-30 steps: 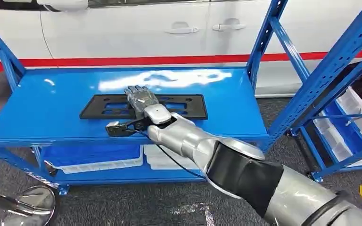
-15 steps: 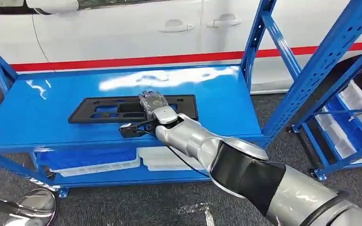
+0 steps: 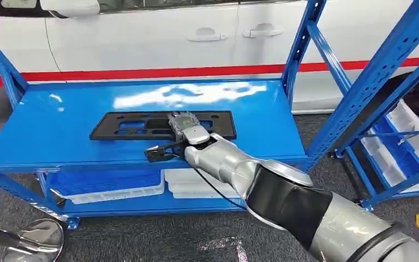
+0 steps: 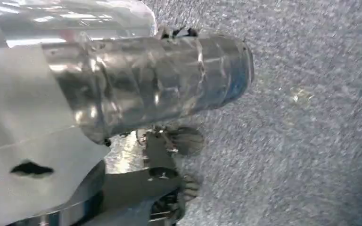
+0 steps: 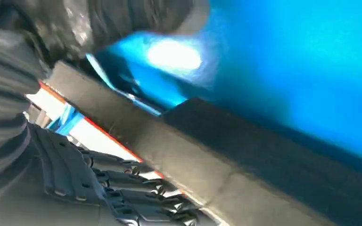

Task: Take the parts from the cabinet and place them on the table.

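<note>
A long black plastic plate [image 3: 125, 126] with cut-outs lies flat on the top of the blue shelf unit [image 3: 54, 142]. My right arm reaches in from the lower right. My right hand [image 3: 184, 124] sits on the plate's near edge, a little right of its middle, fingers laid over the top. In the right wrist view the plate's edge [image 5: 207, 155] runs between the thumb [image 5: 122, 19] and the ribbed dark fingers [image 5: 122, 188], so the hand grips it. The plate still rests on the shelf.
Shallow blue and white trays [image 3: 114, 188] lie on the lower shelf. A second blue rack [image 3: 382, 71] with bins [image 3: 409, 136] stands at the right. A white car [image 3: 169, 38] with a red stripe is close behind. The floor is grey carpet.
The camera has swung slightly. My right hand has slid to the right along the plate's near edge. The plate keeps its place on the shelf.
</note>
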Controlling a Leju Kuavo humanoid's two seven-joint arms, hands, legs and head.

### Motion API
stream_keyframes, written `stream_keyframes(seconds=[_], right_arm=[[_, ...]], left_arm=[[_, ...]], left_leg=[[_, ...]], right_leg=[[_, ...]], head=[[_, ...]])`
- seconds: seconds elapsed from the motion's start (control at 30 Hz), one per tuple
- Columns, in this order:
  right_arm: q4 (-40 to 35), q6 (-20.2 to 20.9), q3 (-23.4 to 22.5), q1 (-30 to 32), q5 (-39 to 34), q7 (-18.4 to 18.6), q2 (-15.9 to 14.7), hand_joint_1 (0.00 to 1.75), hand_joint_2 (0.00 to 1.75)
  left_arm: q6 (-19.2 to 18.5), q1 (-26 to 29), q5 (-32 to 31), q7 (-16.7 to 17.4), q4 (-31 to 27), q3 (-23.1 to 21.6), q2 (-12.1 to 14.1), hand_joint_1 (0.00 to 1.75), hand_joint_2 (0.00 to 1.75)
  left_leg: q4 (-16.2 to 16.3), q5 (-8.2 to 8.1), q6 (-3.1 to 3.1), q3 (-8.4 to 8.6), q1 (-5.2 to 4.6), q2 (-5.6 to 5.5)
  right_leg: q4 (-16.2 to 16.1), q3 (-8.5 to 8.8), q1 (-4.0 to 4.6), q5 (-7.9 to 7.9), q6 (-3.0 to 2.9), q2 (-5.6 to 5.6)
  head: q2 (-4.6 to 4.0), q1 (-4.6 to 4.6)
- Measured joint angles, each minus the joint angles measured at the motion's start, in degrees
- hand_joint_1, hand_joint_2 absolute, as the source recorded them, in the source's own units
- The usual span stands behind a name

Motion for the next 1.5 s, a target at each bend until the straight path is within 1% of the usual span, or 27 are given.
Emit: stream_keyframes(seconds=[0.03, 0.07, 0.1, 0.13, 0.2, 0.23, 0.27, 0.37, 0.4, 0.47, 0.53, 0.57, 0.6, 0.7, 0.73, 0.77, 0.8, 0.87, 0.97, 1.03, 1.1, 1.13, 1.2, 1.27, 1.3, 1.43, 1.5], right_arm=[[0.1, -0.1, 0.0, 0.4, -0.2, -0.4, -0.2, 1.75, 1.75], [0.2, -0.4, 0.0, 0.8, -0.5, -0.9, -0.3, 1.75, 1.75], [0.2, -0.8, 0.0, 0.9, -0.6, -1.4, -0.3, 1.75, 1.75], [0.3, -1.0, 0.0, 0.9, -0.7, -1.7, -0.3, 1.75, 1.75], [0.3, -1.3, 0.0, 0.6, -0.8, -2.1, -0.5, 1.75, 1.75], [0.3, -1.4, 0.0, 0.6, -0.8, -2.2, -0.6, 1.75, 1.75], [0.3, -1.4, 0.0, 0.4, -0.8, -2.2, -0.6, 1.75, 1.75], [0.2, -1.5, 0.0, 0.2, -0.8, -2.6, -0.6, 1.75, 1.75], [0.2, -1.6, 0.0, 0.1, -0.8, -2.6, -0.6, 1.75, 1.75], [0.2, -1.9, 0.0, 0.0, -0.8, -2.7, -0.5, 1.75, 1.75], [0.2, -2.2, 0.0, 0.2, -0.8, -2.7, -0.7, 1.75, 1.75], [0.2, -2.2, 0.0, 0.2, -0.8, -2.7, -0.7, 1.75, 1.75], [0.2, -2.2, 0.0, 0.2, -0.8, -2.7, -0.7, 1.75, 1.75], [0.2, -2.2, 0.0, 0.2, -0.8, -2.6, -0.7, 1.75, 1.75], [0.2, -2.2, 0.0, 0.2, -0.8, -2.6, -0.8, 1.75, 1.75], [0.2, -2.2, 0.0, 0.2, -0.9, -2.6, -0.8, 1.75, 1.75], [0.2, -2.1, 0.0, 0.2, -0.9, -2.6, -0.8, 1.75, 1.75], [0.3, -2.4, 0.0, 0.3, -1.0, -2.6, -1.0, 1.75, 1.75], [0.3, -4.4, 0.0, 0.4, -1.5, -3.3, -1.4, 1.75, 1.75], [0.2, -7.0, 0.0, 0.7, -2.7, -5.0, -1.7, 1.75, 1.75], [-0.2, -12.4, 0.0, 1.9, -4.0, -7.3, -2.2, 1.75, 1.75], [-1.0, -15.1, -0.2, 2.8, -4.2, -8.5, -2.6, 1.75, 1.75], [-4.4, -20.8, -0.8, 4.0, -3.1, -9.2, -3.9, 1.75, 1.75], [-10.5, -25.3, -1.8, 5.3, 0.2, -7.6, -5.9, 1.75, 1.75], [-14.2, -26.8, -2.5, 6.2, 2.5, -6.6, -7.0, 1.75, 1.75], [-30.0, -28.3, -4.8, 11.2, 10.5, -3.5, -10.6, 1.75, 1.75], [-38.4, -28.3, -6.1, 13.8, 13.8, -2.9, -12.1, 1.75, 1.75]], left_arm=[[0.0, 0.0, 0.0, 0.0, 0.0, 0.0, 0.0, 0.00, 0.00], [0.0, 0.1, 0.0, 0.0, 0.0, 0.0, 0.0, 0.00, 0.00], [0.0, 0.1, 0.0, 0.0, 0.0, 0.0, 0.0, 0.00, 0.00], [-0.1, 0.1, 0.0, 0.0, 0.0, 0.0, 0.0, 0.00, 0.00], [-0.1, 0.1, -0.1, 0.0, 0.0, 0.0, -0.1, 0.00, 0.00], [-0.1, 0.2, -0.1, 0.0, 0.0, 0.0, -0.1, 0.00, 0.00], [-0.1, 0.0, -0.1, 0.0, 0.0, 0.0, 0.0, 0.00, 0.00], [-0.1, 0.1, -0.1, 0.0, 0.0, 0.0, 0.0, 0.00, 0.00], [-0.1, 0.1, -0.3, 0.0, 0.0, 0.0, 0.0, 0.00, 0.00], [-0.1, 0.1, -0.5, 0.1, 0.0, 0.0, 0.0, 0.00, 0.00], [-0.2, 0.2, -0.6, 0.2, 0.0, 0.0, 0.0, 0.00, 0.00], [-0.2, 0.2, -0.6, 0.2, 0.0, 0.0, 0.0, 0.00, 0.00], [-0.2, 0.2, -0.6, 0.2, 0.0, 0.0, 0.0, 0.00, 0.00], [-0.2, 0.3, -0.6, 0.2, 0.0, 0.0, 0.0, 0.00, 0.00], [-0.2, 0.3, -0.6, 0.2, 0.0, 0.0, 0.1, 0.00, 0.00], [-0.2, 0.2, -0.7, 0.2, 0.0, 0.0, 0.1, 0.00, 0.00], [-0.2, 0.2, -0.8, 0.2, 0.0, 0.0, 0.1, 0.00, 0.00], [-0.2, 0.2, -1.0, 0.2, 0.0, -0.1, 0.1, 0.00, 0.00], [-0.2, 0.2, -1.2, 0.3, 0.0, -0.1, 0.1, 0.00, 0.00], [0.1, 0.2, -1.2, 0.0, 0.0, -0.1, 0.1, 0.00, 0.00], [1.4, 0.3, -1.0, -2.4, 0.0, -0.1, 0.1, 0.00, 0.00], [2.4, 0.4, -0.9, -4.0, 0.0, -0.1, 0.2, 0.00, 1.75], [4.9, 0.5, -0.5, -7.4, 0.0, -0.1, 0.2, 0.00, 1.75], [7.3, 0.7, 0.2, -9.1, 0.0, -0.1, 0.0, 0.00, 1.75], [7.8, 1.0, 0.7, -9.5, 0.0, -0.1, 0.0, 0.00, 1.75], [9.7, 1.9, 1.7, -10.1, 0.0, -0.1, 0.0, 0.00, 1.75], [10.6, 2.2, 2.6, -10.0, 0.0, -0.1, 0.0, 0.00, 1.75]], left_leg=[[0.0, -0.01, 0.01, -0.14, -0.03, 0.00], [0.2, -0.01, 0.01, -0.23, -0.02, 0.00], [0.4, -0.06, 0.02, -0.28, 0.01, 0.00], [0.6, -0.21, -0.07, -0.29, 0.03, -0.02], [1.6, -0.89, -0.54, -0.34, 0.23, -0.17], [2.1, -1.23, -0.93, -0.59, 0.24, -0.22], [3.0, -1.53, -1.35, -1.04, -0.19, -0.38], [2.4, -1.16, -2.00, -0.93, 0.03, -0.42], [2.6, -1.49, -2.28, -1.14, 0.08, -0.47], [7.0, -4.64, -2.84, -3.03, 0.17, -0.37], [16.5, -8.93, -3.30, -7.33, 0.51, -0.35], [19.5, -9.74, -3.41, -8.71, 0.55, -0.34], [20.1, -9.16, -3.45, -9.00, 0.58, -0.34], [13.5, -4.83, -3.35, -5.76, 0.67, -0.34], [7.9, -2.17, -3.21, -3.02, 0.70, -0.33], [3.7, -1.18, -3.09, -1.19, 0.75, -0.34], [2.5, -2.05, -2.98, -0.21, 0.21, -0.39], [2.5, -1.97, -2.49, -0.54, 0.15, -0.39], [1.4, -1.27, -1.13, 0.03, 0.53, -0.11], [1.3, -1.20, -0.32, -0.05, 0.43, -0.03], [1.4, -1.27, -0.15, -0.08, 0.24, 0.01], [1.5, -1.32, -0.08, -0.07, 0.21, -0.03], [1.8, -1.56, -0.11, -0.02, 0.20, -0.19], [2.6, -2.25, -0.40, -0.08, 0.21, -0.31], [3.1, -2.57, -0.81, -0.49, -0.30, -0.35], [3.1, -2.58, -1.48, -0.52, -0.15, -0.41], [5.6, -5.04, -2.08, -1.60, -0.01, -0.29]], right_leg=[[4.7, -2.16, -0.01, -1.88, 0.21, 0.00], [7.3, -3.38, -0.03, -2.44, 0.39, -0.01], [7.0, -3.24, -0.21, -1.49, 0.55, -0.06], [4.9, -2.12, -0.40, 0.03, 0.61, -0.12], [-5.5, 3.41, -0.80, 5.06, 0.76, -0.26], [-7.9, 4.61, -0.81, 4.03, 0.64, -0.21], [-8.3, 4.65, -0.57, 4.33, 0.00, 0.03], [-8.1, 4.60, -0.18, 4.40, -0.94, 0.02], [-8.5, 4.76, -0.71, 4.68, -1.47, -0.17], [-8.6, 4.86, -0.79, 4.79, -1.92, -0.44], [-8.6, 4.70, -0.71, 4.77, -1.97, -0.60], [-8.6, 4.66, -0.72, 4.77, -1.97, -0.61], [-8.6, 4.69, -0.74, 4.77, -1.97, -0.57], [-8.6, 4.83, -0.85, 4.76, -1.95, -0.42], [-8.6, 4.95, -0.91, 4.70, -1.83, -0.35], [-8.6, 4.96, -0.91, 4.65, -1.63, -0.33], [-8.6, 4.68, -0.50, 4.71, -1.15, -0.20], [-8.9, 4.64, -0.55, 5.02, -0.50, -0.10], [-8.5, 4.36, -0.68, 4.40, 0.44, -0.03], [-1.7, 1.18, -0.49, 0.55, 0.58, -0.13], [7.0, -3.07, -0.42, -2.52, 0.79, -0.14], [8.4, -3.89, -0.42, -2.24, 0.82, -0.15], [3.6, -1.80, -0.43, 1.45, 0.69, -0.16], [-6.7, 2.88, -0.43, 5.99, 0.33, -0.21], [-7.7, 3.93, -0.17, 4.82, 0.23, -0.18], [-8.2, 3.67, -0.10, 4.97, -0.85, -0.01], [-8.6, 4.04, -0.45, 5.06, -1.46, -0.09]], head=[[0.00, -0.02], [0.00, 0.00], [0.00, 0.00], [0.00, 0.00], [0.00, 0.00], [0.00, 0.00], [0.00, -0.02], [0.00, -0.09], [0.00, -0.09], [0.00, -0.20], [0.00, -0.18], [0.00, -0.20], [0.00, -0.20], [0.00, -0.17], [0.00, -0.20], [0.00, -0.18], [0.00, -0.20], [0.00, -0.13], [0.00, -0.13], [0.00, -0.07], [0.00, -0.07], [0.00, -0.07], [0.00, -0.07], [0.00, -0.04], [0.00, -0.07], [0.00, -0.07], [0.00, -0.13]])
